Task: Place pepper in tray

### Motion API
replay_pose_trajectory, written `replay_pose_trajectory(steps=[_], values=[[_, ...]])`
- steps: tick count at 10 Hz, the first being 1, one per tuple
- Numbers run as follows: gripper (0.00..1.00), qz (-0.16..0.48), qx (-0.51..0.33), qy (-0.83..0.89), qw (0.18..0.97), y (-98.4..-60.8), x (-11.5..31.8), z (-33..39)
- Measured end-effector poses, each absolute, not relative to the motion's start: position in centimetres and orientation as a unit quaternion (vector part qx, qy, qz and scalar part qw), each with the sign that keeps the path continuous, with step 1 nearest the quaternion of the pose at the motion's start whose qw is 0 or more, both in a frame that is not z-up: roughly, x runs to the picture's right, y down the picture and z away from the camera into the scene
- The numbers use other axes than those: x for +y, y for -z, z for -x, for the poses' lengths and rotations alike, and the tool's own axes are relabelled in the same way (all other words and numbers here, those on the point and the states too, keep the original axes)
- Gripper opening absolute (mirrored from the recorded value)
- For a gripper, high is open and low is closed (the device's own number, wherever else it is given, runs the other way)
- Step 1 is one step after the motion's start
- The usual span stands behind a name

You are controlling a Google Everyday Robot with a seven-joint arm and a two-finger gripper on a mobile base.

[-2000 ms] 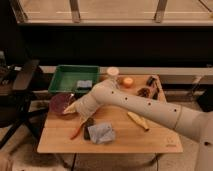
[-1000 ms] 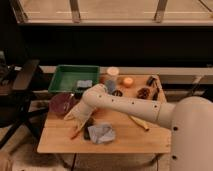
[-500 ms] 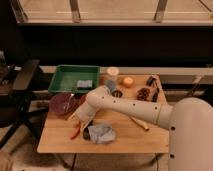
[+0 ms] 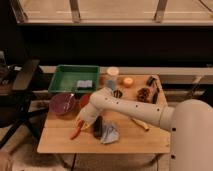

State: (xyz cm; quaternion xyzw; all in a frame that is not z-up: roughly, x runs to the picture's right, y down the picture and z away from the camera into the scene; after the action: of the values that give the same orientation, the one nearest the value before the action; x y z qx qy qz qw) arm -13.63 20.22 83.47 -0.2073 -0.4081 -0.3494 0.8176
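The red-orange pepper (image 4: 76, 132) lies on the wooden table (image 4: 60, 142) near its front left, below the purple bowl (image 4: 62, 104). My gripper (image 4: 82, 122) is low over the table at the pepper's upper end; I cannot tell whether it touches the pepper. The green tray (image 4: 67, 80) stands at the back left of the table, well behind the gripper, with a small blue-grey thing (image 4: 84, 84) in it.
A red bowl (image 4: 85, 100) is partly hidden behind my arm. A grey cloth (image 4: 110, 134) and a dark object (image 4: 98, 127) lie right of the gripper. Pale wooden tongs (image 4: 140, 124), a white cup (image 4: 113, 72), an orange thing (image 4: 128, 81) and dark items (image 4: 145, 93) are further right.
My gripper came down from near the purple bowl to the pepper. The pepper stays on the table at the front left.
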Motion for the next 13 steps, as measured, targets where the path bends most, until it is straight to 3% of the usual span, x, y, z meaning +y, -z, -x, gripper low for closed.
replay_pose_trajectory(steps=[2,3,6,11,13], values=[[0.06,0.209,-0.408,0.35,0.817,-83.2,20.3,13.7],[0.01,0.206,-0.407,0.348,0.819,-82.9,20.1,13.6],[0.0,0.17,-0.425,0.307,0.834,-80.1,17.1,12.3],[0.0,0.055,-0.494,0.22,0.84,-72.2,8.2,9.7],[0.0,0.018,-0.497,0.189,0.846,-71.2,4.8,8.5]])
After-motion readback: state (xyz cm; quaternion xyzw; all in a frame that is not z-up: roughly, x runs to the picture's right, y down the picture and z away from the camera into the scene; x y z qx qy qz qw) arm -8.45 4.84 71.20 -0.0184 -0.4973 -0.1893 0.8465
